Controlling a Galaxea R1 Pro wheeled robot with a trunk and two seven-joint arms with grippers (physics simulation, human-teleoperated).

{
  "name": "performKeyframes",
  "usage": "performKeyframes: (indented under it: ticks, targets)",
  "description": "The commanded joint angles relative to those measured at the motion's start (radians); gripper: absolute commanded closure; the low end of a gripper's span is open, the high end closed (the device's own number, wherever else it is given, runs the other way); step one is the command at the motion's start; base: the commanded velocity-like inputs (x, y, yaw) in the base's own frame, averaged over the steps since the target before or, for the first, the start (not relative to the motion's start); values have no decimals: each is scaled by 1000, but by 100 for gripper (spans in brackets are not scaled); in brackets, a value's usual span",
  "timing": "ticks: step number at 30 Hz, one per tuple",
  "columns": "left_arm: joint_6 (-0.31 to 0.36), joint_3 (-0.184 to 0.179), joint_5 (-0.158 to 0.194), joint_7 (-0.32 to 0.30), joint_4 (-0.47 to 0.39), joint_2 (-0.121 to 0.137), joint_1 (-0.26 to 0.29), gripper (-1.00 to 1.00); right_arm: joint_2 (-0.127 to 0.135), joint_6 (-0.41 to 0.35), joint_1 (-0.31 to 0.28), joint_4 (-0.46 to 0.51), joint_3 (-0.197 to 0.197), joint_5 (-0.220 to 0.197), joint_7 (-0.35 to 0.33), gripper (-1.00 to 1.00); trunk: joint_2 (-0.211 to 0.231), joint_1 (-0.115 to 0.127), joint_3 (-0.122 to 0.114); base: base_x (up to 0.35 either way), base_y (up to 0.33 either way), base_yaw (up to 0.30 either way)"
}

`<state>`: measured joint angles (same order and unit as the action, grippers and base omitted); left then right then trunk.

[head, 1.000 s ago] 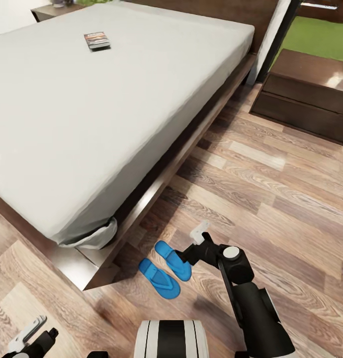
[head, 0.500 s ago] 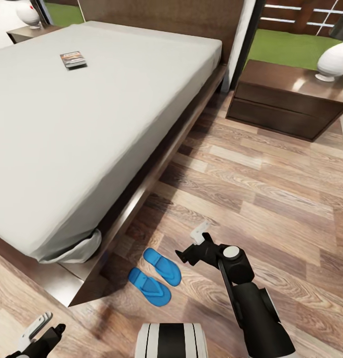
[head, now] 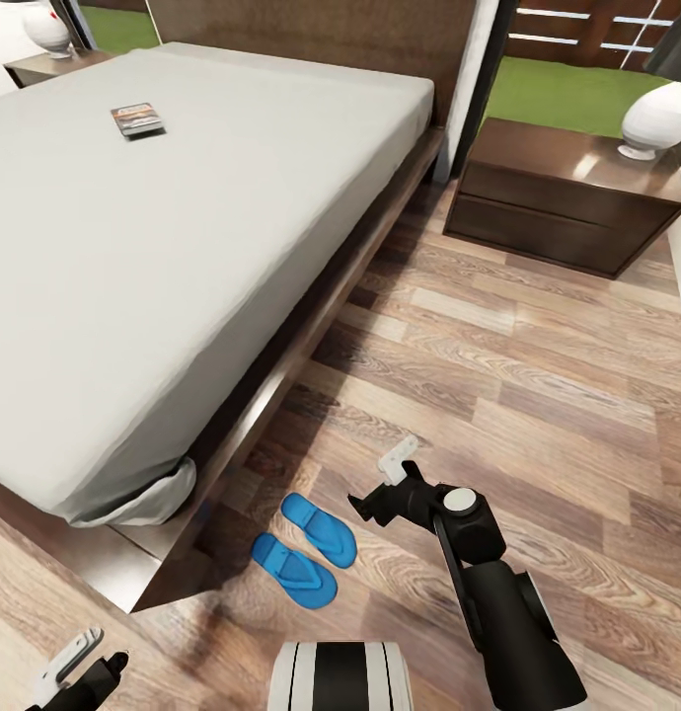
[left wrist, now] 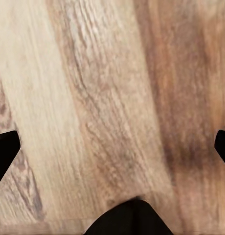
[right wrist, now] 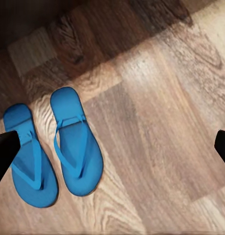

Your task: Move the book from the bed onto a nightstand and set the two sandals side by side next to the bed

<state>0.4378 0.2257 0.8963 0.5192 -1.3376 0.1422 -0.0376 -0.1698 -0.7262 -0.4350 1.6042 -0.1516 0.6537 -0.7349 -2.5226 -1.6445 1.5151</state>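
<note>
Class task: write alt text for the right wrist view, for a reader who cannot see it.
Two blue sandals lie side by side, parallel and close together, on a brown wood-plank floor. A dark shadow falls across the planks beyond them, and the black tips of the right gripper's fingers show at both side edges, spread wide apart.

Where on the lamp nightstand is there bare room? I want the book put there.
The nightstand top is bare from its bed-side edge to the lamp at its far corner. The book lies alone on the bed.
</note>
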Motion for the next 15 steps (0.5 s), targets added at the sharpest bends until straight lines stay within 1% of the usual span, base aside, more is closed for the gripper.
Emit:
performKeyframes:
  ticks: [1,6,7,10,15]
  targets:
    - [2,0,9,7,-2,0,0,-100,0,-2,-1,1,0,11,-9,-100,0,0,1,-165,-28,-6]
    - [2,0,7,8,-1,0,-2,-100,-1,-2,-1,2,6,10,-9,-100,0,0,1,-232,-50,-9]
    - [2,0,7,8,-1,0,-3,-100,-4,-2,-2,2,23,9,-9,-100,0,0,1,-298,-71,-119]
    - [2,-1,7,8,-1,0,-3,-100,-5,-2,-2,3,32,9,-9,-100,0,0,1,-307,-74,-155]
    - [2,-2,8,8,-3,-2,-4,-100,-5,-2,-2,5,43,9,-10,-100,0,0,1,-278,-57,-221]
